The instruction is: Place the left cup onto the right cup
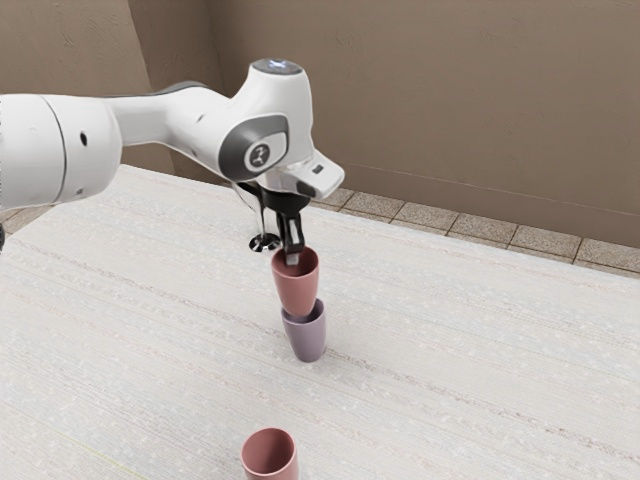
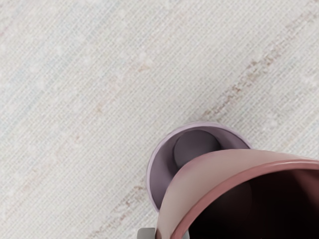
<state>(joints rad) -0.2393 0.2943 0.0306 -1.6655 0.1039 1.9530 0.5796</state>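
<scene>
My gripper point(image 1: 291, 254) is shut on the rim of a pink cup point(image 1: 296, 282), with one finger inside the cup and one outside. The pink cup hangs slightly tilted, and its base sits at the mouth of a purple cup point(image 1: 305, 336) standing upright on the table. In the wrist view the pink cup point(image 2: 219, 184) is large just under my hand. It partly covers the open mouth of the purple cup point(image 2: 194, 147) beneath it. I cannot tell whether the pink cup rests inside the purple one or only touches its rim.
A second pink cup point(image 1: 269, 455) stands upright near the front edge, below the stacked pair in the exterior view. The pale table point(image 1: 480, 340) stretches wide to the exterior view's right. A tiled floor strip and a brown wall lie behind.
</scene>
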